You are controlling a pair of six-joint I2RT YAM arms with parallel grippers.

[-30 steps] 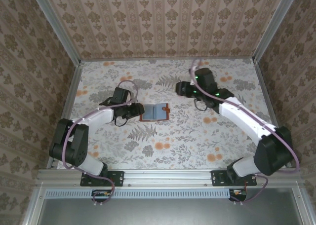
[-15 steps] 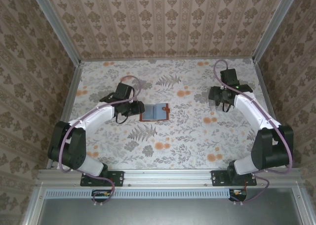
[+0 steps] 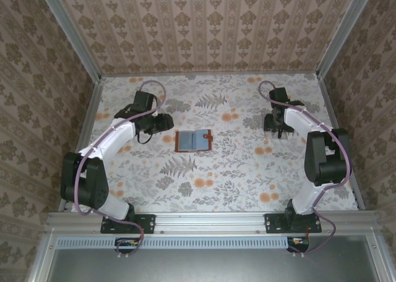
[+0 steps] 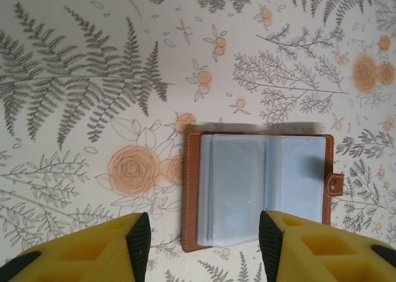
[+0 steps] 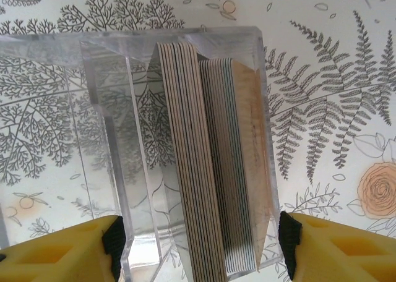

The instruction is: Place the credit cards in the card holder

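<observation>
Okay, top view: wallet (image 3: 193, 140) lies open and flat on the cloth (image 3: 216, 183), mid-table, pockets up so cards can slide in. Left gripper (image 3: 162, 122) sits just left of it, apart, not touching. Right gripper (image 3: 276, 125) is well off to the right, far from the wallet.

Left wrist: wallet (image 4: 263, 192) is open below the camera, clear pockets showing, clasp tab at its right edge. Pockets look empty, but it's hard to be sure. Left gripper (image 4: 201, 245) has jaws apart and holds nothing; hovering clear of the wallet.

Right wrist: cards (image 5: 210, 158) stand on edge, packed in a clear box (image 5: 105, 140), so the edges face up for picking. Right gripper (image 5: 198, 251) has jaws spread wide, over the box, left finger above its empty left part. Can't tell if they press it or just hover over it. Likely lining up to draw a card.
</observation>
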